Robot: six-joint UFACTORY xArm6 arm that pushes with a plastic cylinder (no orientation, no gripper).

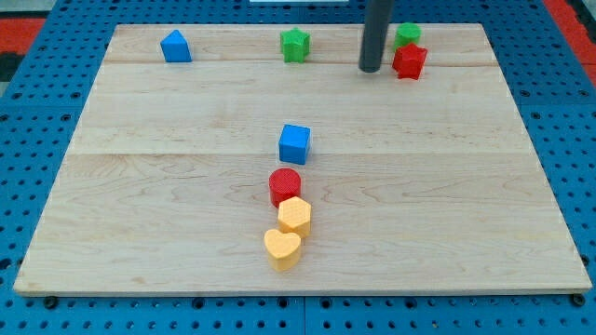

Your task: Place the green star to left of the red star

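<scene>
Figure: my tip, a bare rod with no jaws and holding nothing, stands just left of the red star near the view's top; the green star lies well apart to its left. Risk: approaching carelessly could nudge the red star into the green block behind it

Green star at surface upper centre; my tip right of it, just left of red star; blue cube frame centre.
</scene>
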